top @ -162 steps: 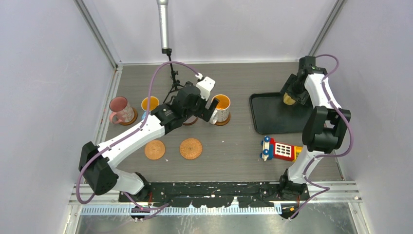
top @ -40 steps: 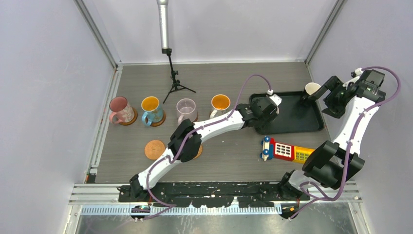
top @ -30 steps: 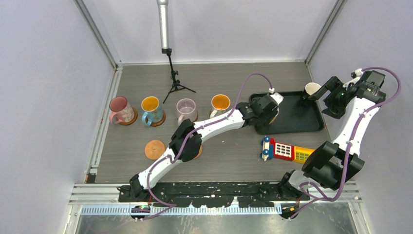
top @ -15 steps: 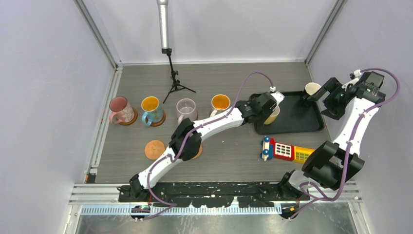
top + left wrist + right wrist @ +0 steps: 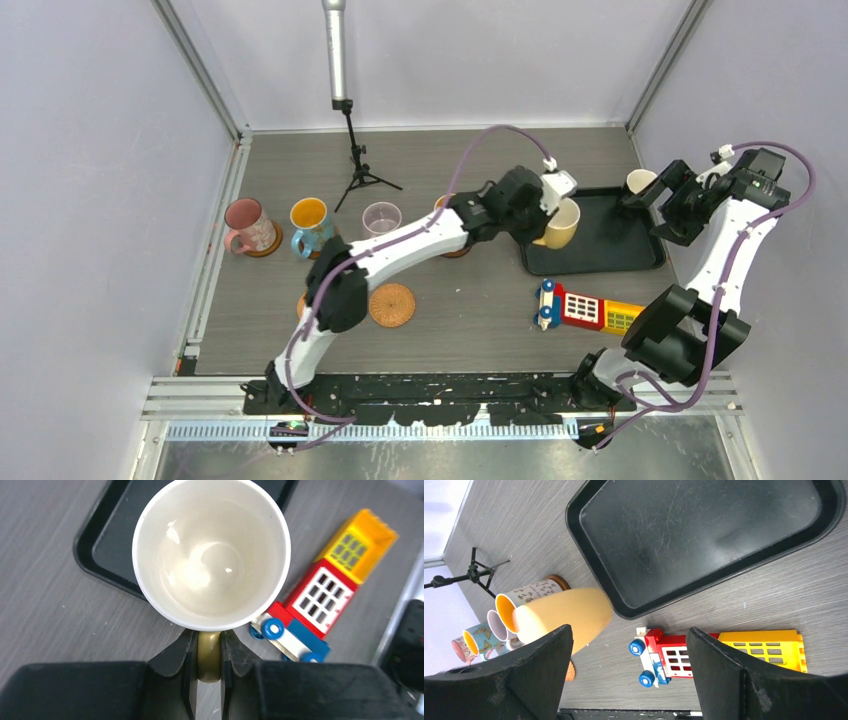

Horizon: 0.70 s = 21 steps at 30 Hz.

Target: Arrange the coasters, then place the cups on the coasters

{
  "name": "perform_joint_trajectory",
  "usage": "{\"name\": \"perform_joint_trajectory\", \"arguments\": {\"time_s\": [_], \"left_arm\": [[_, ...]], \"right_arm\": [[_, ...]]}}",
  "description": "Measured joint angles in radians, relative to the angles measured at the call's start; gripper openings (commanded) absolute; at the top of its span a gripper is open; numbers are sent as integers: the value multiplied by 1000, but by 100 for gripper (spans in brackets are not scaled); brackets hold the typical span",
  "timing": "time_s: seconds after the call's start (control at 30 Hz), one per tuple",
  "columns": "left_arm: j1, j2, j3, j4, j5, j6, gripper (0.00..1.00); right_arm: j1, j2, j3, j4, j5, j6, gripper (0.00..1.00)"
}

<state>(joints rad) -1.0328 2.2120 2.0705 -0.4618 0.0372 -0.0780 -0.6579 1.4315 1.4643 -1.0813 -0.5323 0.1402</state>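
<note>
The left arm (image 5: 400, 245) climbs from its base at the near edge, bends at an elbow on the left, then stretches its forearm far and to the right, past the middle. The left gripper (image 5: 209, 647) is pinched tight on the handle of the yellow mug (image 5: 210, 555). The right arm (image 5: 725, 240) folds up on the near right and leans to the far right corner. The right gripper (image 5: 629, 630) faces left, jaws spread wide, holding nothing.
</note>
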Motion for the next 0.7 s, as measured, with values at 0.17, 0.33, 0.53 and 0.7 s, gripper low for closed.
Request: {"name": "perform_joint_trajectory", "arguments": {"time_s": [0.17,0.33,0.53,0.7], "left_arm": [[78,-223,-151,57,152,11,0],[205,-450,-330,77,254,36,0],[392,-719,-589,44,364,85,0],[628,-950,-800,-61,492,161,0]], "right_arm": [[13,42,-4,-8,-26,-7,87],[61,61,-4,-17,-29,-8,87],[155,77,12,-26,-8,-11,88],[215,126,55,-33,20,-11,87]]}}
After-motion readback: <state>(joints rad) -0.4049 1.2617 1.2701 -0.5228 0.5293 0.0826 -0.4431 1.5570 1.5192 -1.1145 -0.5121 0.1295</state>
